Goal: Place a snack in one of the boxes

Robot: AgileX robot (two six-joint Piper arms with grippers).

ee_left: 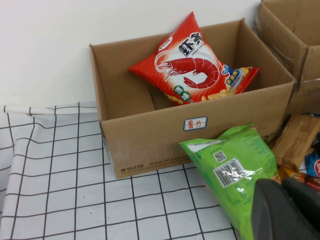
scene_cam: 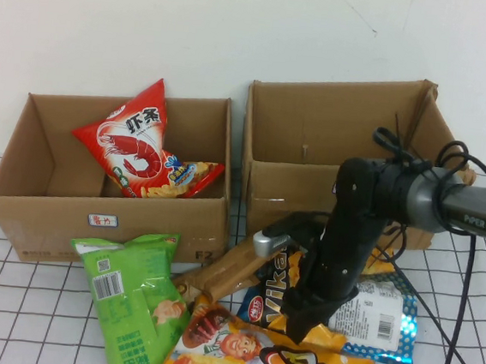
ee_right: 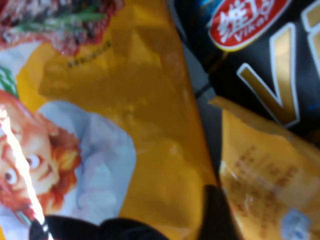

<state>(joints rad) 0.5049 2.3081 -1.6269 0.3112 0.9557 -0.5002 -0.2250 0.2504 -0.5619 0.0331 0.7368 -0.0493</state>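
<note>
Snack bags lie heaped in front of two open cardboard boxes, the left box [scene_cam: 106,220] and the right box [scene_cam: 329,186]. My right gripper [scene_cam: 298,321] is down on the heap and open. One dark finger [ee_right: 215,215] stands at the seam between a big yellow cartoon bag [ee_right: 125,100] and a small orange packet [ee_right: 270,170]. A black Vika bag [ee_right: 265,55] lies just beyond. My left gripper [ee_left: 287,207] is shut and empty, high above the table. It does not show in the high view.
A red shrimp bag [scene_cam: 135,141] with a yellow-blue corner sits in the left box. Brown bars [scene_cam: 226,271] and a silver-blue bag [scene_cam: 380,320] are also in the heap. My right arm's cables [scene_cam: 460,341] trail across the table on the right.
</note>
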